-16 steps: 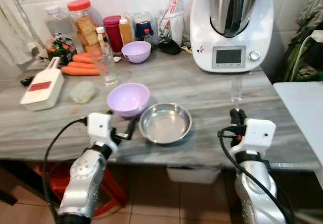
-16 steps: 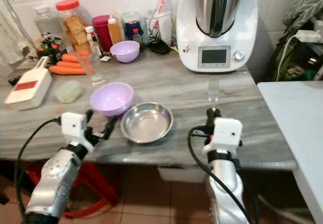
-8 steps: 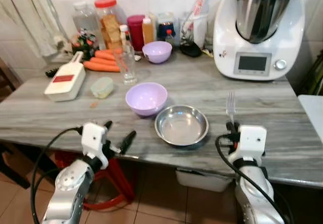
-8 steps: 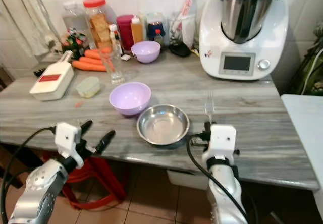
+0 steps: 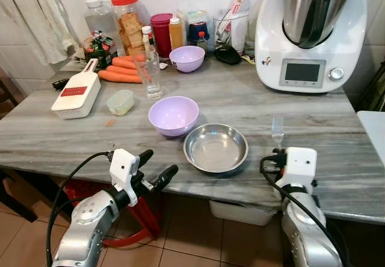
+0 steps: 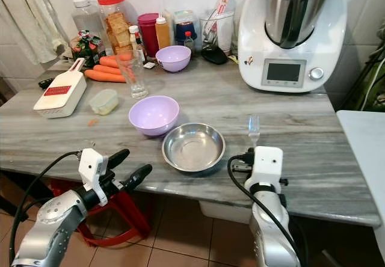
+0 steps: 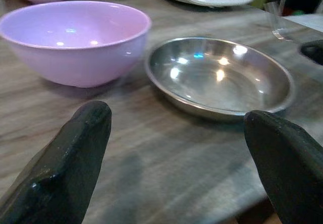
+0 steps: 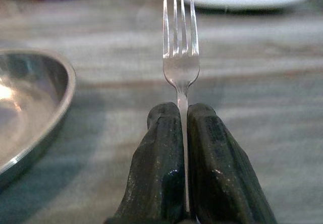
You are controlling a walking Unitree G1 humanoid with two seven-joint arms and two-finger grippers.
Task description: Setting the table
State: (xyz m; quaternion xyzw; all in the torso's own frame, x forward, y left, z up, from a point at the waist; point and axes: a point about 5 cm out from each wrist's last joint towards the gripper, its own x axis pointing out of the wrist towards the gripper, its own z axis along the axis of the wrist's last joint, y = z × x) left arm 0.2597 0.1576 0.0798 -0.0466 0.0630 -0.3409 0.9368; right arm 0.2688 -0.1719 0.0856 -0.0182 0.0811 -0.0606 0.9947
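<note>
Head cam: your right hand pinches a fork about level, just right of the steel bowl on the desk. L wrist cam: left hand spread wide at desk edge, facing purple bowl & steel bowl. R wrist cam: fingers clamped on fork handle, tines over the desk.

Bare grey tabletop lies open to the right of the steel dish, as far as the white kitchen machine at the back right. The purple bowl sits just behind the dish on its left. Jars, bottles, a glass and carrots crowd the back left; the front left strip of tabletop is bare.
</note>
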